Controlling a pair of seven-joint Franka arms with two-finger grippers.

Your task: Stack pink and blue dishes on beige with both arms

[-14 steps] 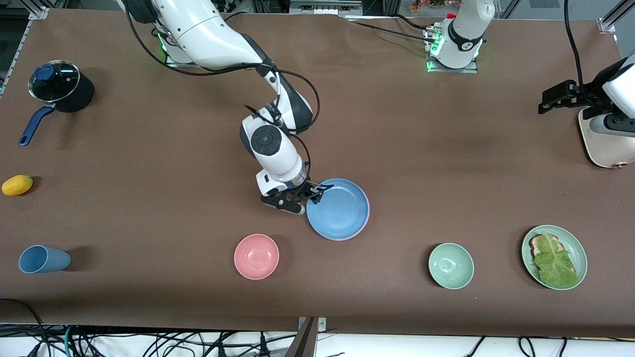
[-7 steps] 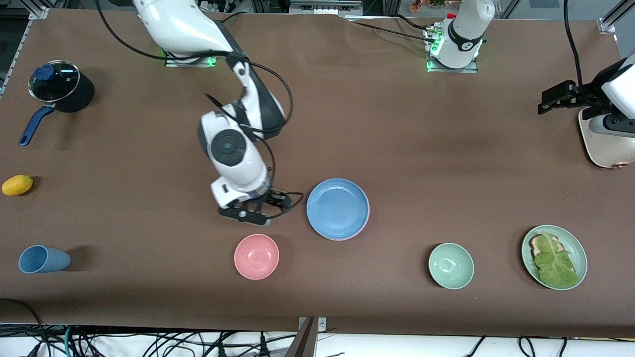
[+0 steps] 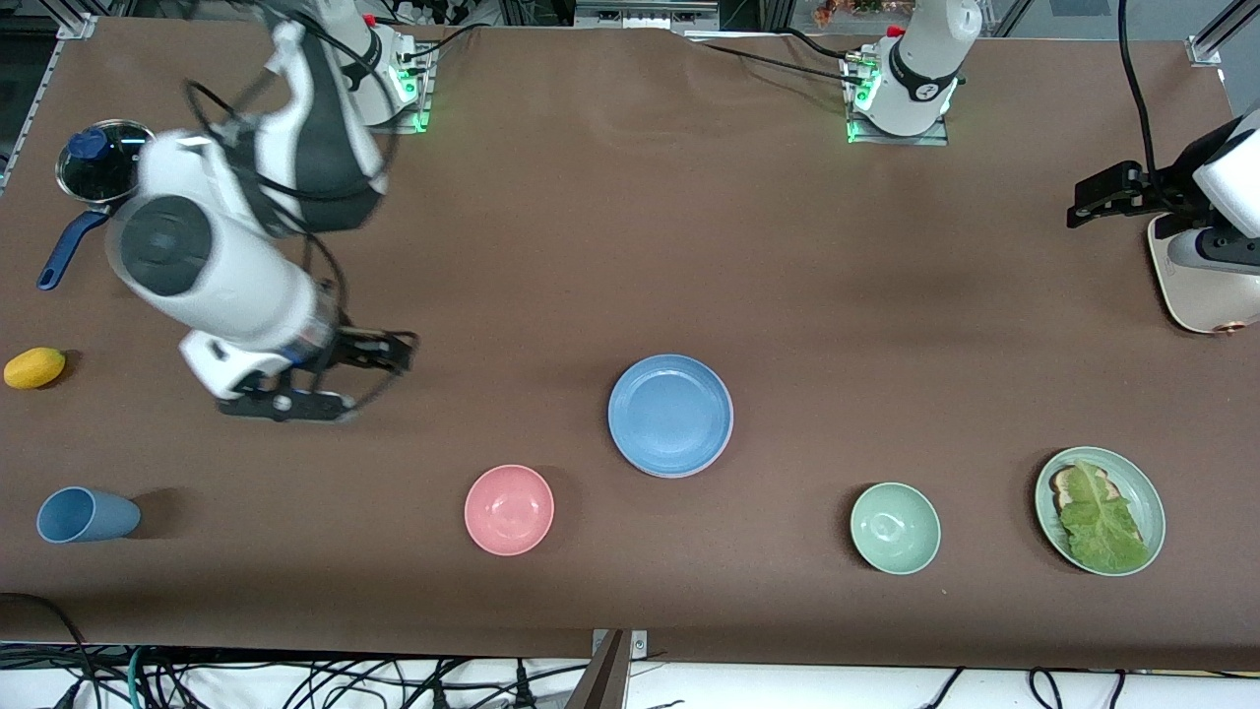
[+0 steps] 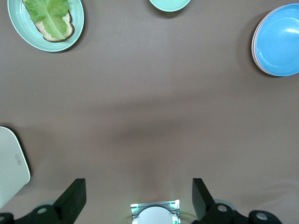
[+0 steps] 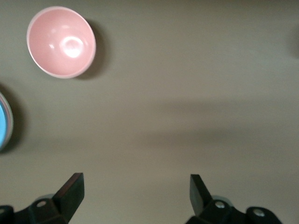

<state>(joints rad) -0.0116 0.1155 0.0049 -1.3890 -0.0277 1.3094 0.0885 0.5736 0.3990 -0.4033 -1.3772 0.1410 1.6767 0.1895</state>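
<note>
My table (image 3: 787,295) wears a plain brown matte cover, smooth and evenly lit, with soft shadows lying across it. Silver metal framing (image 3: 1213,39) brackets its corners at the end where my bases stand. Along the edge nearest the front camera a tangle of black cables (image 3: 295,679) hangs over something white (with one green lead among them). A dark post (image 3: 610,675) rises at the middle of that edge. Green lights (image 3: 854,118) glow at the base plates. Past the table's upper edge lies dim clutter.
</note>
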